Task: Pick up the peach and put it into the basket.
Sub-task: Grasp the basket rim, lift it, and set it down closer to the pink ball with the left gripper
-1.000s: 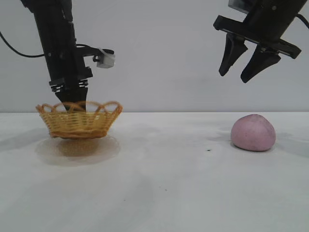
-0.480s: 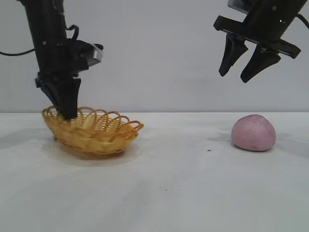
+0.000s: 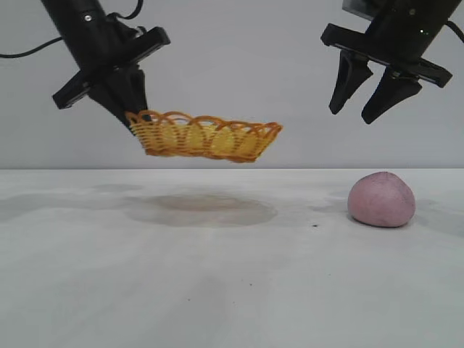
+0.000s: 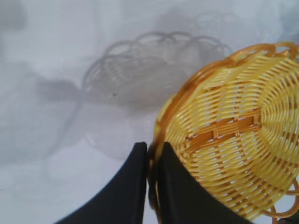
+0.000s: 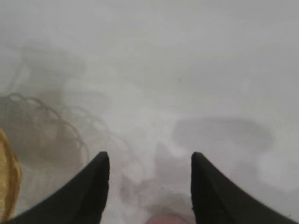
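Exterior view: the left hand [image 3: 135, 116] was raised high above the table [image 3: 232, 275] at the left side, its fingers clamped on the left end of the rim of the basket [image 3: 206, 138]. The basket hung clear of the table, roughly level, extending from the hand toward the centre, and its shadow lay on the table directly beneath it. The right hand [image 3: 360, 101] was held high at the right side with its fingers spread and nothing between them. The peach [image 3: 380, 199] rested on the table at the right, below the right hand and slightly to its right, well apart from the fingertips. The peach and the basket were well apart.

Left wrist view: the two dark fingers [image 4: 128, 186] of the left hand [image 4: 150, 179] were closed on the looped rim of the basket [image 4: 233, 140], one finger on each side of the wicker. The woven inside of the basket faced the camera. The basket's shadow showed on the table [image 4: 46, 70].

Right wrist view: the right hand [image 5: 147, 172] showed two fingers [image 5: 93, 186] set apart over the table [image 5: 187, 70]. A sliver of the peach [image 5: 164, 219] was visible between the fingers, beneath them. A strip of the basket [image 5: 7, 179] appeared at the picture's edge.
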`<state>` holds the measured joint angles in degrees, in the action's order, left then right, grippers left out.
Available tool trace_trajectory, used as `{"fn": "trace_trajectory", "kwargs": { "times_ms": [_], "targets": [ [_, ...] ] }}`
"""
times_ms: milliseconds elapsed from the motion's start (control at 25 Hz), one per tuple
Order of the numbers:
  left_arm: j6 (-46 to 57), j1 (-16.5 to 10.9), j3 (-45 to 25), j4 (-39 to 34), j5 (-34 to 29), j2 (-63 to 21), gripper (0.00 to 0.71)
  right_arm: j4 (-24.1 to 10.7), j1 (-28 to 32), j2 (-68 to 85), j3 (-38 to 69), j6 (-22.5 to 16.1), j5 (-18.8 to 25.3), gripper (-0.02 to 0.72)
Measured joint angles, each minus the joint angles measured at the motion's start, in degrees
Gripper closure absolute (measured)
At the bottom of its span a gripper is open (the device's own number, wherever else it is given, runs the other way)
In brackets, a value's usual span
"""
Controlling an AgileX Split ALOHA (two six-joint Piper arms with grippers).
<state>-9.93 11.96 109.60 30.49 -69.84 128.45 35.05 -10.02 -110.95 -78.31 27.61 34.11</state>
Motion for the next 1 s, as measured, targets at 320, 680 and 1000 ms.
{"fn": "trace_trajectory", "kwargs": {
  "times_ms": [320, 680, 1000],
  "targets": [
    [4.0, 4.5, -10.3, 0.3, 7.4, -1.7, 0.710, 0.0, 0.0, 0.0, 0.0, 0.1, -1.4, 0.365],
    [2.6, 6.3, -30.2, 10.2, 28.9, -8.5, 0.710, 0.0, 0.0, 0.0, 0.0, 0.1, -1.7, 0.365],
    [-9.8, 6.3, -37.8, 25.1, 36.6, -9.1, 0.710, 0.2, 0.0, 0.0, 0.0, 0.1, -1.7, 0.365]
  ]
}}
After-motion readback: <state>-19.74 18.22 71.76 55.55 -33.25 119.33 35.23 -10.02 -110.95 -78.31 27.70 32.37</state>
